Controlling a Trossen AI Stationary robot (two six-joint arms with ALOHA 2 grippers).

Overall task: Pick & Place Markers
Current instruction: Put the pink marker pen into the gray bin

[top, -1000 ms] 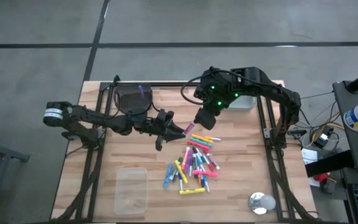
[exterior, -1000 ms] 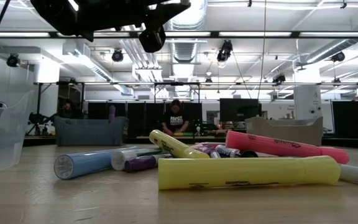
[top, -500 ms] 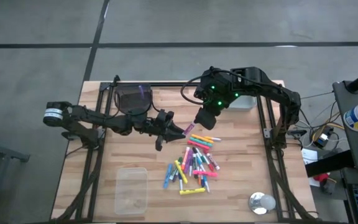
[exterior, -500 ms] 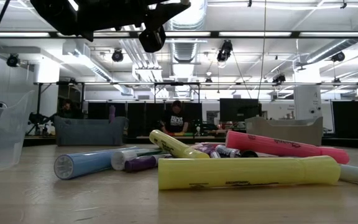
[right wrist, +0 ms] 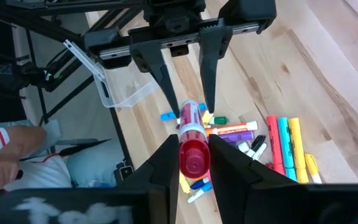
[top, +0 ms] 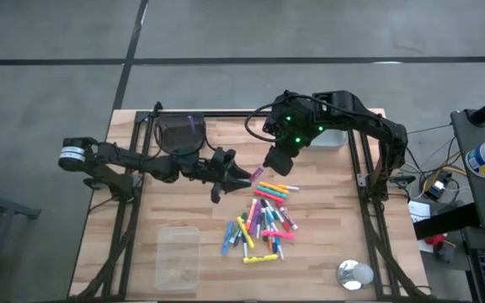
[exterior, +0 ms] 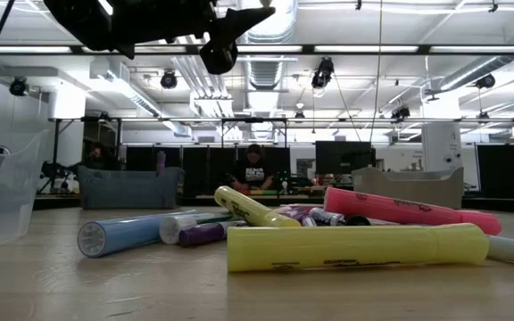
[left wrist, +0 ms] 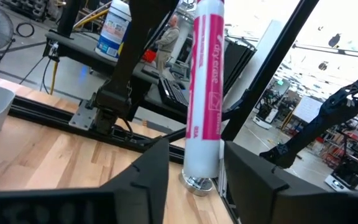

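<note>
Just beyond the marker pile [top: 261, 220], our right gripper [right wrist: 188, 155] clamped a pink-and-white dry-erase marker [left wrist: 204, 93] while our left gripper [top: 244, 177] stood open around it.

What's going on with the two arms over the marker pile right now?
A handover in mid-air. The right gripper is closed on the end of a pink-and-white marker, and the left gripper has its fingers spread to either side of the same marker, no longer pinching it. Both hang above the table, just back of the loose pile of markers. A clear bin sits nearer the front.
</note>
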